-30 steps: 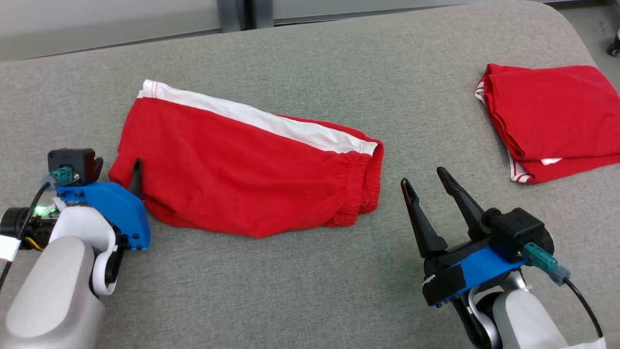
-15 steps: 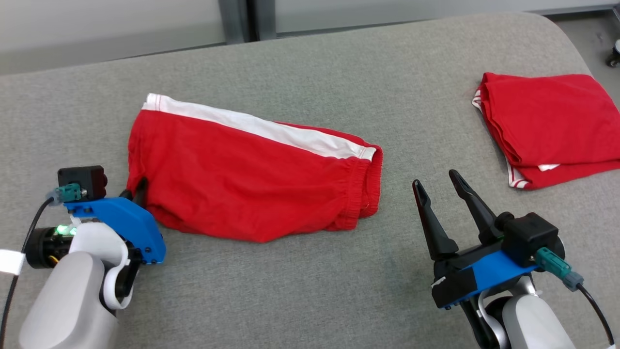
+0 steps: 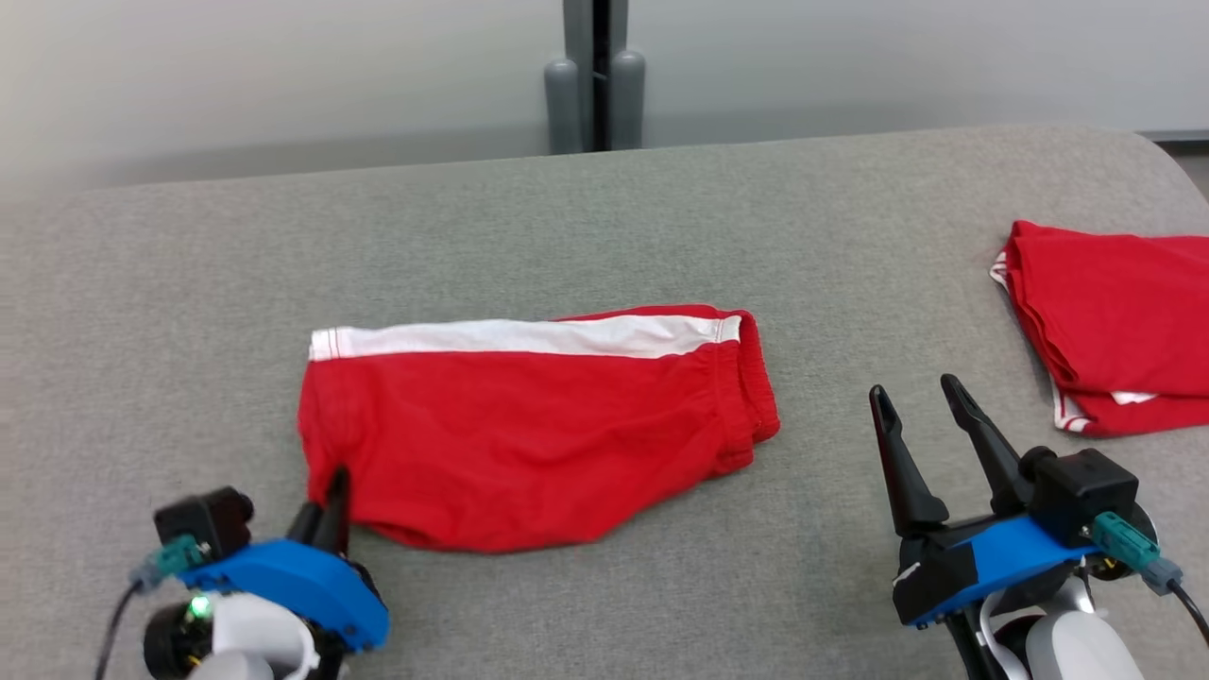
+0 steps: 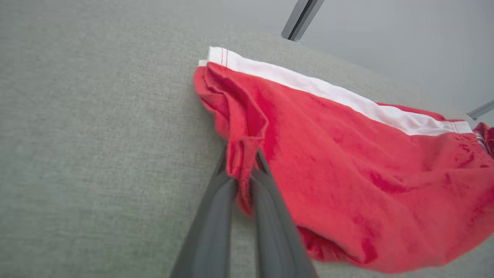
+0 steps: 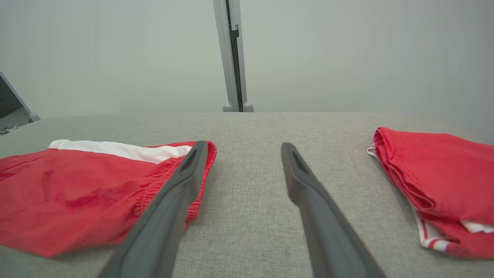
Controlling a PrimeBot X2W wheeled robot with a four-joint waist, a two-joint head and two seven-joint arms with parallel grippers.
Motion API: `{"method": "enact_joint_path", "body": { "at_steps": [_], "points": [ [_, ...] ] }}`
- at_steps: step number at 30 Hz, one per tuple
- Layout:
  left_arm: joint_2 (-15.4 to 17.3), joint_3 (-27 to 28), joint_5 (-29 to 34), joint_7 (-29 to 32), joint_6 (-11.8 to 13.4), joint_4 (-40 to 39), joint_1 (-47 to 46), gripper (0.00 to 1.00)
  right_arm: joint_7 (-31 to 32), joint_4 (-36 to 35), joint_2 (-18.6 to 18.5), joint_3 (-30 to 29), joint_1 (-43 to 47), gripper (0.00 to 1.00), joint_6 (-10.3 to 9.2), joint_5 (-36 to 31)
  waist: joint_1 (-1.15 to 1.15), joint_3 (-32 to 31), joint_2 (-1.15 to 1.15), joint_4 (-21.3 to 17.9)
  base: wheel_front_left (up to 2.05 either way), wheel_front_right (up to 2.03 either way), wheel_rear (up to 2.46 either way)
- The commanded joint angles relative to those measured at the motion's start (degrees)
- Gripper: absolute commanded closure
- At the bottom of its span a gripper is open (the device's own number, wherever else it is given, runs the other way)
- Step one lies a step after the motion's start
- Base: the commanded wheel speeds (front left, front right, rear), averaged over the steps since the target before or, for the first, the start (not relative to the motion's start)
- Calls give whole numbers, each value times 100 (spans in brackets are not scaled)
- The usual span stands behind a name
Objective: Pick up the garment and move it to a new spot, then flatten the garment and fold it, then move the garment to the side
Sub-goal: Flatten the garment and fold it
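Plainly, in the head view your garment [image 3: 538,425] lies flat-ish across the middle of the table [image 3: 604,208], white stripe along its far side and elastic waistband pointing toward the right edge. Your left gripper [image 3: 326,496] sits at the near edge on the left, fingers drawn together right at the garment's near-left corner. That looks like a hem-corner hold meant for dragging or lifting the cloth. Your right gripper [image 3: 914,389] hovers near the near edge with its fingers spread and nothing between them. It is to the right of the waistband and clear of it, between the garment and a second folded red garment [image 3: 1115,321] by the right edge.

Next, the left wrist view confirms the hold. The two fingers [image 4: 216,208] close on a bunched pleat of red hem, and the cloth fans away from that pinch toward the white stripe. The corner is lifted a little, with the rest resting on the table.

Last, the right wrist view looks along the open fingers. The waistband end lies just beside the left fingertip, apparently untouched, and the folded garment sits well off to the other side. You likely need that waistband corner taken next.
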Motion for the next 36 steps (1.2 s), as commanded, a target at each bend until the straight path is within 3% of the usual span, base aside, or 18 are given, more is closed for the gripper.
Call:
{"method": "enact_joint_path", "body": {
  "at_steps": [1,7,8,9,10,20,30,36],
  "points": [
    [-65,-22,-48,-65,31,-57,107,100,9,17,-3,-20,102,0,1,30,1,-17,0,63,0,0,0],
    [-264,-92,-37,-301,93,-5,344,100,25,210,-4,-12,125,0,1,105,1,-105,0,200,0,0,0],
    [-280,-93,-17,-356,96,7,338,57,35,241,-4,-9,113,0,1,100,1,-112,0,213,0,0,0],
    [-285,-98,20,-415,118,17,321,5,46,285,-3,-6,86,0,1,77,1,-120,0,225,0,0,0],
    [-277,-83,48,-483,148,16,294,0,83,328,-3,13,49,0,1,51,1,-131,0,236,0,0,0],
    [-39,50,444,-1376,210,-198,103,0,690,732,-3,177,-487,0,1,48,1,-210,0,390,0,0,0],
    [-124,-93,535,-1484,257,-226,129,0,2029,1709,-7,32,-1602,0,1,202,1,-129,0,782,0,0,0],
    [-179,-135,541,-1558,273,-130,90,0,2720,2383,-75,-105,-1991,0,1,-100,1,-81,0,1092,0,0,0]
  ]
}}
